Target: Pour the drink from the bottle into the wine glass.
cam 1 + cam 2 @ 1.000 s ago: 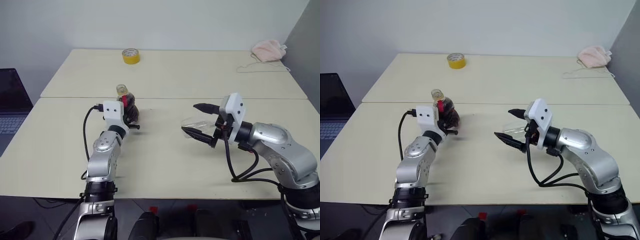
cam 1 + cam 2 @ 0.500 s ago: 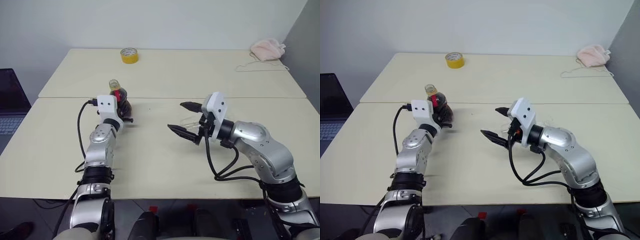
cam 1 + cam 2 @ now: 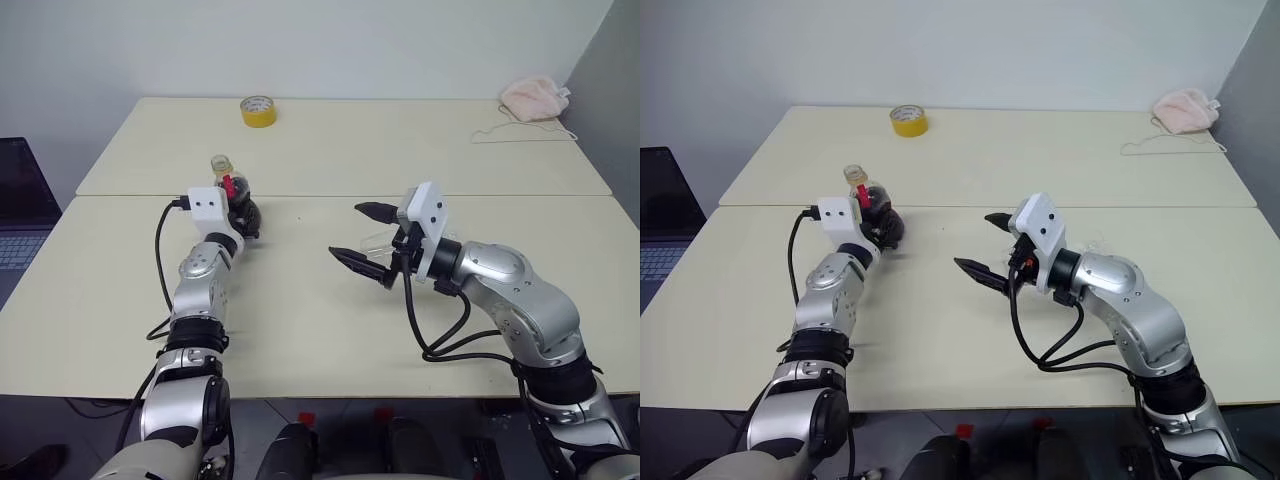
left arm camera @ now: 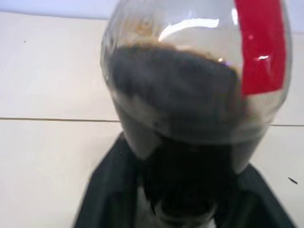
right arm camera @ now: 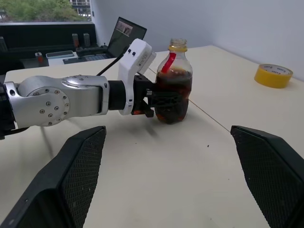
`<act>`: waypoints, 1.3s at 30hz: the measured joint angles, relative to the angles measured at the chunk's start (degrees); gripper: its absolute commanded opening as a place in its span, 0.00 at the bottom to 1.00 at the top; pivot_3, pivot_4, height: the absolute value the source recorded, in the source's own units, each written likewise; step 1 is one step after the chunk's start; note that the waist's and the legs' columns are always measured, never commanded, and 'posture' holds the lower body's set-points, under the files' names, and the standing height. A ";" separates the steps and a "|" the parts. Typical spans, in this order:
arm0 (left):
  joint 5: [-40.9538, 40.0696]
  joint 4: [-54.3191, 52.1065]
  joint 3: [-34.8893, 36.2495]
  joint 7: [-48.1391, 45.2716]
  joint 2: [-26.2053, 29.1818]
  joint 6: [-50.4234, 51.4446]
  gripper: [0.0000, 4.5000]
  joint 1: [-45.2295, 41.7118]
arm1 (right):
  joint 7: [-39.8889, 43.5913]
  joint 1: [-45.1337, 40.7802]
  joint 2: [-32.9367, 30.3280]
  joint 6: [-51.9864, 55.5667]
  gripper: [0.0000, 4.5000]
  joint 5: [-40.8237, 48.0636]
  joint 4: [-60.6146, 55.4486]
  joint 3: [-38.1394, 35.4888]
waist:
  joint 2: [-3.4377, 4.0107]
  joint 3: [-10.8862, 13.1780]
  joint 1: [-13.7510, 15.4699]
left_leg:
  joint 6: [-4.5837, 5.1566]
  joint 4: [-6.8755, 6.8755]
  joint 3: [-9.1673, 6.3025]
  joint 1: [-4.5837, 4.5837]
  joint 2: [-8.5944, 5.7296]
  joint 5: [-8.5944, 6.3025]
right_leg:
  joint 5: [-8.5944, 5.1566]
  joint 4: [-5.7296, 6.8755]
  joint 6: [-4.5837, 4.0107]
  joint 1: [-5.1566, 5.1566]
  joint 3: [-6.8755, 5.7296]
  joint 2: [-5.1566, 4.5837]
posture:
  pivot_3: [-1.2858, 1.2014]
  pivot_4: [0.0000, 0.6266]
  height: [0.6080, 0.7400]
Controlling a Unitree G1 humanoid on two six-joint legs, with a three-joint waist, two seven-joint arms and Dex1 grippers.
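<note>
Standing upright on the pale table, the bottle sits at the left, just on the near side of the seam where the two tabletops meet. The left gripper reaches level to its lower body and sits against it there, but whether it is clamped on the plastic or merely alongside it, I cannot tell. The drink fills the rounded body up to about the shoulder, with a red label strip running up toward the neck.

The right gripper hangs over the middle of the table, well apart from the bottle, its claw spread wide and pointing left toward it. A faint clear shape, probably the wine glass, shows between the roots of its fingers; whether it is held is unclear.

The bottle is likely light, though the liquid should give it some heft and will slosh when tipped. Its thin plastic wall probably gives under a hard squeeze, and the smooth round belly could slip or twist in a two-finger grip. The widest part of the body, below the label, looks like the best hold: low enough to steady it, leaving the neck free for pouring. The glass would be brittle and top-heavy.

A yellow tape roll lies far back, a pink cloth at the far right.
</note>
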 measured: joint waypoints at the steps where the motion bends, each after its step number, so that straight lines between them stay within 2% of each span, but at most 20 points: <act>1: -0.02 0.11 0.00 -0.08 0.04 -0.16 0.70 -0.01 | 0.00 0.00 0.08 0.02 1.00 -0.01 0.00 0.00 | 0.00 0.00 -0.02 | 0.00 0.00 0.00 0.00 0.00 0.00 | 0.00 0.00 0.00 0.00 0.00 0.00 | 0.52 0.24 1.00; 5: -0.07 0.12 0.00 -0.25 0.14 -0.67 0.98 0.17 | -0.02 0.01 0.17 0.05 1.00 -0.11 0.00 0.00 | 0.00 0.00 -0.03 | 0.00 0.00 -0.01 0.00 0.00 0.00 | 0.00 0.02 0.00 -0.01 0.00 0.00 | 0.52 0.24 1.00; 6: -0.10 -0.02 -0.01 -0.36 0.19 -0.73 0.99 0.39 | -0.02 0.01 0.19 0.05 1.00 -0.18 0.00 0.00 | 0.00 0.00 -0.04 | 0.00 0.00 -0.01 0.00 0.00 0.00 | 0.00 0.03 0.00 -0.02 0.01 0.00 | 0.52 0.24 1.00; 11: -0.22 -2.57 -0.20 -1.62 0.37 -0.64 0.99 3.57 | 0.00 0.22 0.18 0.05 1.00 -0.36 -0.04 0.00 | 0.00 0.00 -0.10 | 0.00 -0.01 -0.01 -0.01 0.01 0.00 | 0.00 0.06 0.00 -0.06 0.01 0.00 | 0.52 0.24 1.00; 18: -0.32 -13.61 -1.55 -2.65 1.01 2.61 0.99 11.62 | 0.06 2.34 -0.75 0.03 1.00 -0.94 -1.52 -0.15 | 0.00 0.00 -0.08 | 0.00 -0.02 0.01 0.00 0.02 0.00 | 0.00 0.12 0.00 -0.10 0.07 0.00 | 0.52 0.24 1.00; 24: -0.76 -30.46 -1.03 -2.84 3.92 8.63 0.99 24.68 | -2.36 8.29 -1.44 3.70 1.00 2.10 -6.21 -5.76 | 0.00 0.00 -0.04 | 0.00 -0.08 0.06 -0.02 0.04 0.00 | 0.00 0.14 0.00 -0.18 0.16 -0.01 | 0.52 0.24 1.00; 27: -1.89 -39.70 -1.61 -4.67 5.31 13.02 0.99 30.38 | -2.86 13.22 -4.02 3.03 1.00 1.27 -8.33 -7.72 | -0.02 -0.02 0.31 | 0.00 -0.05 0.03 -0.02 0.04 0.00 | 0.00 0.17 -0.01 -0.15 0.14 0.00 | 0.52 0.24 1.00; 30: -4.74 -49.37 -3.06 -8.68 7.61 16.88 0.99 33.99 | -3.96 19.50 -7.95 -1.85 1.00 -4.16 -8.22 -9.86 | -0.03 -0.02 0.90 | 0.03 -0.01 0.06 0.02 0.00 -0.01 | 0.00 0.05 0.00 0.02 0.15 -0.02 | 0.52 0.24 1.00; 35: -8.99 -55.70 -5.27 -14.88 11.03 21.47 0.99 33.40 | -8.00 23.08 -10.63 -12.64 1.00 -16.45 -5.00 -9.65 | 0.02 -0.05 0.33 | 0.03 -0.14 0.13 0.16 0.09 -0.01 | -0.01 0.07 -0.01 0.07 0.16 0.08 | 0.52 0.24 1.00; 39: -12.30 -55.67 -7.81 -20.97 13.66 24.07 0.99 30.48 | -12.97 25.01 -12.73 -18.92 1.00 -31.24 -0.56 -3.05 | 0.02 -0.05 0.15 | 0.03 -0.15 0.15 0.15 0.10 -0.01 | -0.01 0.06 -0.01 0.06 0.16 0.13 | 0.52 0.24 1.00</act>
